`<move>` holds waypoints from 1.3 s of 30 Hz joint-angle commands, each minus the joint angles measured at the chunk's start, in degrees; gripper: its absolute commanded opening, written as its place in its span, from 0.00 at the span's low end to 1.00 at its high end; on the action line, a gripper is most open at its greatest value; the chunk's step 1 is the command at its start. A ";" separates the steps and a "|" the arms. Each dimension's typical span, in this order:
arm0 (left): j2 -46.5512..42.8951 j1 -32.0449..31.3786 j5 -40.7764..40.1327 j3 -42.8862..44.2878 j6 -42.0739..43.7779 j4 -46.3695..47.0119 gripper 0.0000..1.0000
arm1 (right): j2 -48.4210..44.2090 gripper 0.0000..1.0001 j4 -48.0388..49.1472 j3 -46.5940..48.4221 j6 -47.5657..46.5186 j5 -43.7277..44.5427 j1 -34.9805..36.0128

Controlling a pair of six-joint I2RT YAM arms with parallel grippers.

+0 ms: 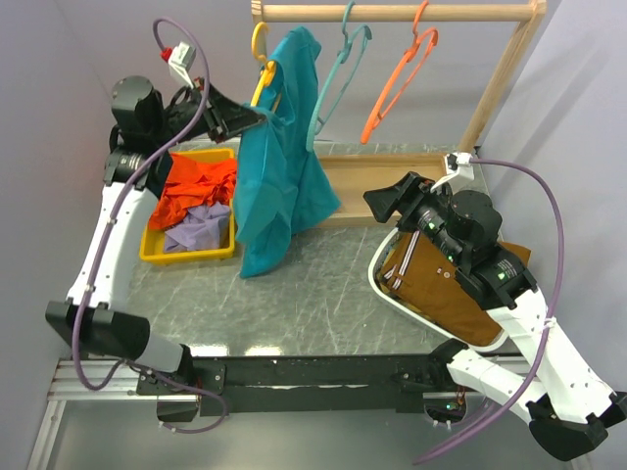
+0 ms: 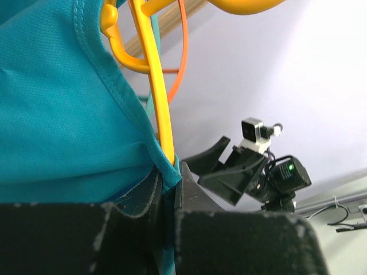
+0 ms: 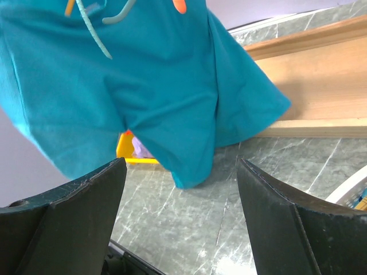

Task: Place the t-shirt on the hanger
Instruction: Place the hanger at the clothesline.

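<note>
The teal t-shirt [image 1: 279, 162] hangs draped from the yellow hanger [image 1: 261, 69], whose hook is on the wooden rail [image 1: 392, 12]. Its lower hem hangs above the table. My left gripper [image 1: 257, 118] is shut on the t-shirt's edge at the hanger's arm. In the left wrist view the cloth [image 2: 69, 114] is pinched between my fingers [image 2: 166, 183], right under the yellow hanger bar [image 2: 157, 86]. My right gripper [image 1: 377, 201] is open and empty, to the right of the t-shirt. In the right wrist view the t-shirt [image 3: 160, 86] hangs ahead of it.
A teal hanger [image 1: 338, 73] and an orange hanger [image 1: 402, 73] hang on the same rail. A yellow bin [image 1: 162, 257] at the left holds an orange-red garment [image 1: 196, 186] and a lavender garment [image 1: 201, 227]. A white basket [image 1: 384, 292] with brown contents is under my right arm.
</note>
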 commanded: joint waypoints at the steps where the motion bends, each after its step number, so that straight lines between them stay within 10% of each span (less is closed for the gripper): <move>1: 4.23 -0.12 -0.99 8.68 -0.84 5.41 0.01 | -0.96 0.85 1.46 -0.01 -1.20 1.13 0.33; 10: 14.78 -3.90 -4.68 23.36 -0.32 1.38 0.01 | -0.87 0.85 2.17 -0.54 -1.29 1.30 0.33; 35: 21.39 -4.43 -9.61 25.31 -5.94 2.77 0.01 | -1.31 0.85 2.87 -2.39 -0.24 0.16 0.25; 39: 19.72 -3.99 -7.94 22.24 -5.24 4.00 0.16 | -1.31 0.85 3.14 -3.09 -0.15 -0.01 0.33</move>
